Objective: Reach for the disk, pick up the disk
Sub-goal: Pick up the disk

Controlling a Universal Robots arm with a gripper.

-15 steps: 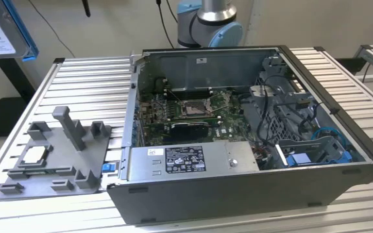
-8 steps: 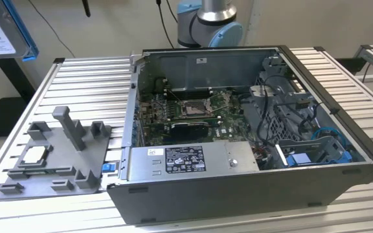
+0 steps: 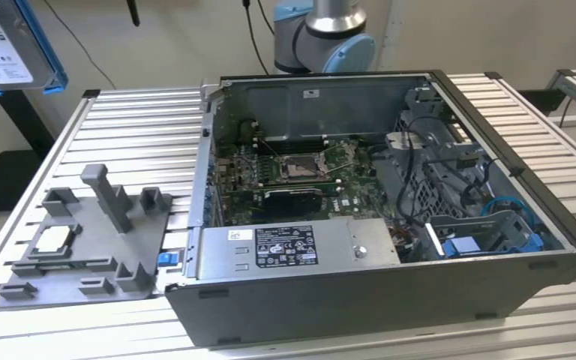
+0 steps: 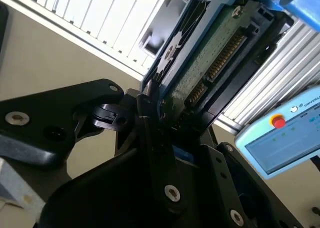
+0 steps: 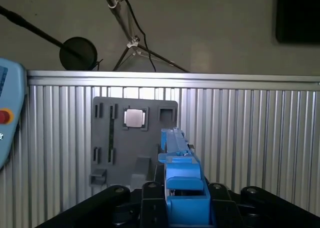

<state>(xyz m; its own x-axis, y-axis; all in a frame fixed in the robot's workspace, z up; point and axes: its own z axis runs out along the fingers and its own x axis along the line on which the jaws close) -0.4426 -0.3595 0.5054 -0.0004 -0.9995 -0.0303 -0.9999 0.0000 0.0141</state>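
Note:
The disk (image 3: 6, 46), silver-grey with a white label and a blue frame, hangs high above the table at the exterior view's far left. In the second wrist view my gripper (image 4: 165, 107) is shut on the disk (image 4: 210, 57), whose green circuit-board underside and connector row face the camera; a black finger (image 4: 150, 133) presses on its edge. In the first wrist view the disk (image 5: 181, 170) stands edge-on in its blue frame, clamped in the gripper (image 5: 182, 190) above the ribbed table.
An open computer case (image 3: 368, 300) with motherboard and grey power-supply box (image 3: 298, 246) takes up the table's middle. A grey fixture plate (image 3: 88, 247) carrying a small silver chip (image 5: 134, 118) lies at the exterior view's left. A teach pendant (image 4: 285, 138) sits beside the table.

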